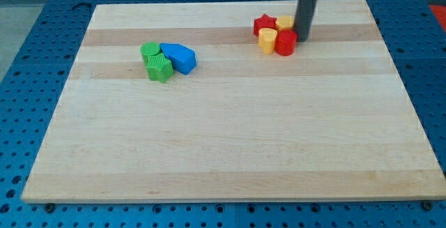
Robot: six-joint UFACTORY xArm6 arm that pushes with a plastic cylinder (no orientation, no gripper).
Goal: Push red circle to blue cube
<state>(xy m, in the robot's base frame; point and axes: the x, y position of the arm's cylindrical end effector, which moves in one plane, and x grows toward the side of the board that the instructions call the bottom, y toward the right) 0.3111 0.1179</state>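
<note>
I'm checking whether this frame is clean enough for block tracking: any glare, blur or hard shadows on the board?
Camera view: even, soft lighting on the wooden board, no glare patches; blocks cast only faint shadows. The red circle and blue cube are sharp; my tip stands just right of the red circle, its rod slightly soft-edged.

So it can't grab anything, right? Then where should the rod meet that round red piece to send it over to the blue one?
On its right flank, low on the curved side. My tip already sits there, beside the red circle. The blue cube lies to the view's left and slightly lower, so push leftward, though the yellow block touching it will likely get shoved along.
</note>
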